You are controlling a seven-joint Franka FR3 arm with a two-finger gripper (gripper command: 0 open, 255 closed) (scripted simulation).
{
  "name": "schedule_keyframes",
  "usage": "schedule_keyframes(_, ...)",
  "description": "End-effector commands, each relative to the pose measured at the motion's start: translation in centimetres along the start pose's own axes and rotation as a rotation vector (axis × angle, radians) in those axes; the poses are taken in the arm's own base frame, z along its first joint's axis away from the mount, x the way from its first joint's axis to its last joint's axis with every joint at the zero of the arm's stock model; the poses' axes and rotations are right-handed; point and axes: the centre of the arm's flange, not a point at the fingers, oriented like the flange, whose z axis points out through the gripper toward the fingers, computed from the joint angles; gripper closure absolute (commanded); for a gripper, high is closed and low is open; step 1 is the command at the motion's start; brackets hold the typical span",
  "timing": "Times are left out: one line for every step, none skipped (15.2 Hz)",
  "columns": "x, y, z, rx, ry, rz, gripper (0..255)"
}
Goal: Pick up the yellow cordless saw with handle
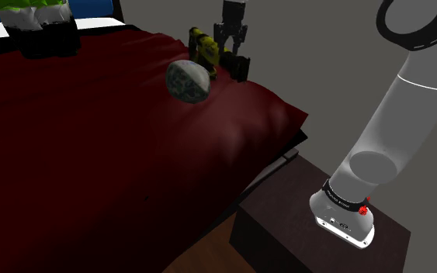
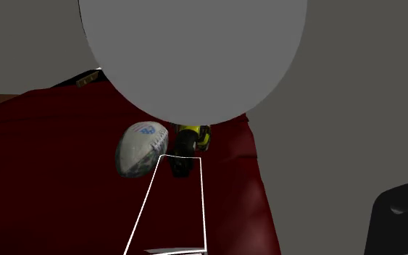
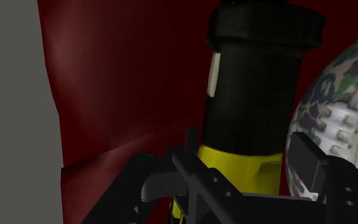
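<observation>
The saw (image 1: 206, 48) lies near the far edge of a dark red bed (image 1: 92, 155); it has a yellow body and a black cylindrical end. My black gripper (image 1: 232, 60) hangs right over it, pointing down. In the wrist view the gripper (image 3: 246, 156) is open, and the saw (image 3: 254, 108) runs away between the fingers (image 3: 187, 167), close to both of them. The second exterior view has the saw (image 2: 193, 135) on the bed, its yellow part just under a big grey arm part (image 2: 195, 51) that hides the hand.
A camouflage-patterned football (image 1: 187, 80) rests on the bed right beside the saw, close to one finger (image 3: 308, 159). Green and white bedding (image 1: 34, 15) sits at the headboard. The dark stand (image 1: 286, 233) is beside the bed, with grey wall beyond the bed's edge.
</observation>
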Motion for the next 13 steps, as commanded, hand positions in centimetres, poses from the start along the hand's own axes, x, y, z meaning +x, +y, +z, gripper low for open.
schedule_keyframes(-0.1, -0.1, -1.1, 0.000, 0.001, 0.000, 255)
schedule_keyframes(-0.1, -0.1, -1.6, 0.000, 0.001, 0.000, 255)
schedule_keyframes(-0.2, -0.1, -2.1, 0.000, 0.001, 0.000, 255)
schedule_keyframes(-0.2, -0.2, -2.6, 0.000, 0.001, 0.000, 255)
schedule_keyframes(-0.2, -0.2, -3.2, 0.000, 0.001, 0.000, 255)
schedule_keyframes(-0.2, -0.3, -3.7, 0.000, 0.001, 0.000, 255)
schedule_keyframes(-0.3, -0.3, -4.2, 0.000, 0.001, 0.000, 255)
schedule_keyframes(-0.3, -0.4, -4.7, 0.000, 0.001, 0.000, 255)
schedule_keyframes(-0.3, -0.4, -5.3, 0.000, 0.001, 0.000, 255)
schedule_keyframes(-0.3, -0.4, -5.8, 0.000, 0.001, 0.000, 255)
schedule_keyframes(-0.3, -0.5, -6.3, 0.000, 0.001, 0.000, 255)
schedule_keyframes(-0.3, -0.5, -6.4, 0.000, 0.001, 0.000, 255)
schedule_keyframes(-0.4, -0.5, -6.4, 0.000, 0.001, 0.000, 255)
